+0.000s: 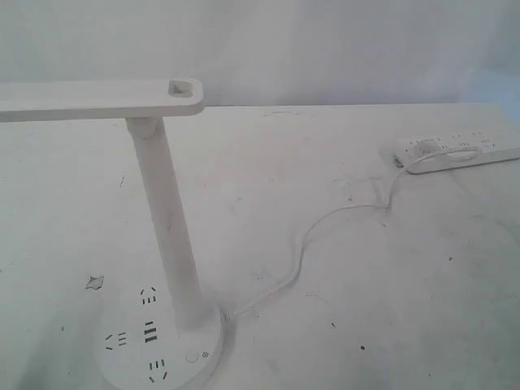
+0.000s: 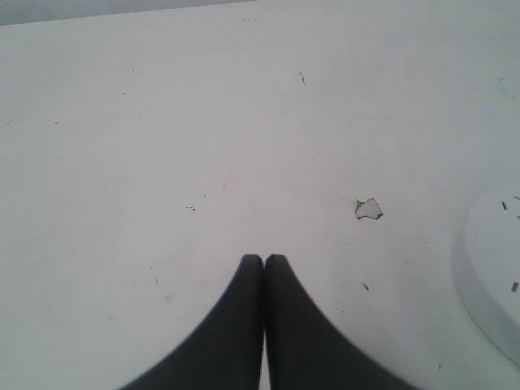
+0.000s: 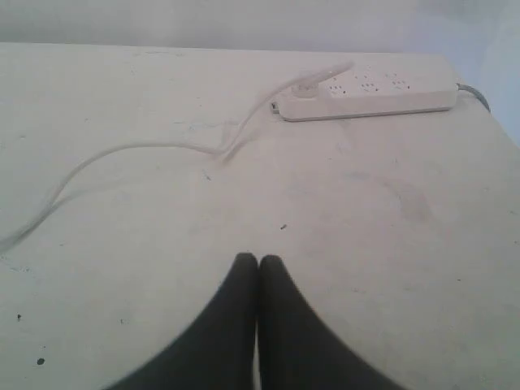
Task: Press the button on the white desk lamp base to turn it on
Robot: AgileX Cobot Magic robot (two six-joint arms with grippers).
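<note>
On the scuffed white tabletop (image 1: 366,268) the white plastic desk lamp (image 1: 166,219) stands upright at the near left of the exterior view. Its round flat white disc base (image 1: 130,361) also shows as a curved edge in the left wrist view (image 2: 496,268), so the left arm looks the better placed to do the press. The left gripper (image 2: 262,260) is clenched, black fingertips meeting over bare table; the right gripper (image 3: 257,260) is clenched the same way, holding nothing, and faces the far corner. The tiny round white push button (image 1: 192,356) sits on the near right part of the base, just beside the foot of the cylindrical stem (image 1: 162,195). Joined tips make a fair prod: come straight down on the ring and press gently, keeping off the dark socket slots (image 1: 150,331). The long flat head bar (image 1: 97,99) overhangs the left side, so an approach low and from the front seems safest. The long white power strip (image 1: 455,152) lies well apart. The thin white cord (image 1: 301,252) leaves the base close to the button and could snag. A small grey chip (image 1: 94,282) marks the table near the base.
</note>
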